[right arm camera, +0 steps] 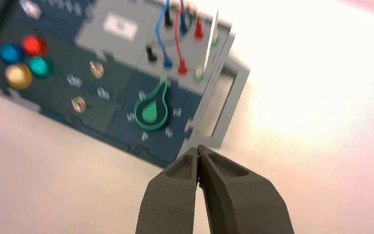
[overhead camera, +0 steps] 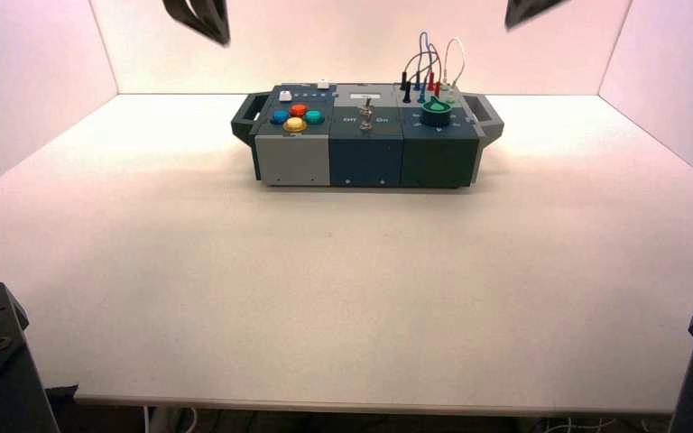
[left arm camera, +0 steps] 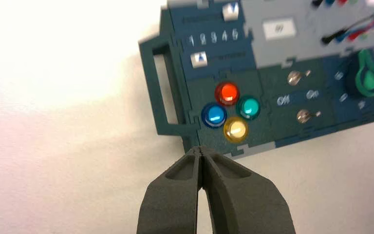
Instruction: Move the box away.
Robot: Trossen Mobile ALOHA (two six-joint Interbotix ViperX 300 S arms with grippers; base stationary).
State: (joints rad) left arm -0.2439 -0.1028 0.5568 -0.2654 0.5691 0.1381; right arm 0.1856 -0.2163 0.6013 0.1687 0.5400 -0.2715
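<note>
Box (overhead camera: 365, 144) is placed on the far part of the white table (overhead camera: 343, 298), close to the back wall (overhead camera: 352, 45), with its long side across the view. A handle (overhead camera: 245, 113) is seen at its left end and another handle (overhead camera: 485, 113) at its right end.

On the left part of the box, four round buttons are grouped together: a red button (left arm camera: 227, 92), a blue button (left arm camera: 214, 115), a teal button (left arm camera: 248, 107) and a yellow button (left arm camera: 235, 129). In the middle part, two small metal toggle switches (left arm camera: 294, 77) are mounted, one beyond the other. On the right part a green knob (right arm camera: 151, 112) is fitted, and behind it looped wires (overhead camera: 429, 63) in blue, red, black and white are plugged into sockets.

The left gripper (left arm camera: 202, 152) is held above the table, just beside the box's near left corner and not touching it. Its fingers (left arm camera: 175, 195) are pressed together at the tips, and nothing is held between them.

The right gripper (right arm camera: 198, 150) is held in the same manner above the near right corner of the box, next to the right handle, apart from it. Its fingers (right arm camera: 173, 195) are also closed tip to tip, with nothing between them.

In the high view only the dark gripper tips of both arms are seen at the top edge, the left arm (overhead camera: 200, 18) and the right arm (overhead camera: 528, 9), higher in the view than the box.
</note>
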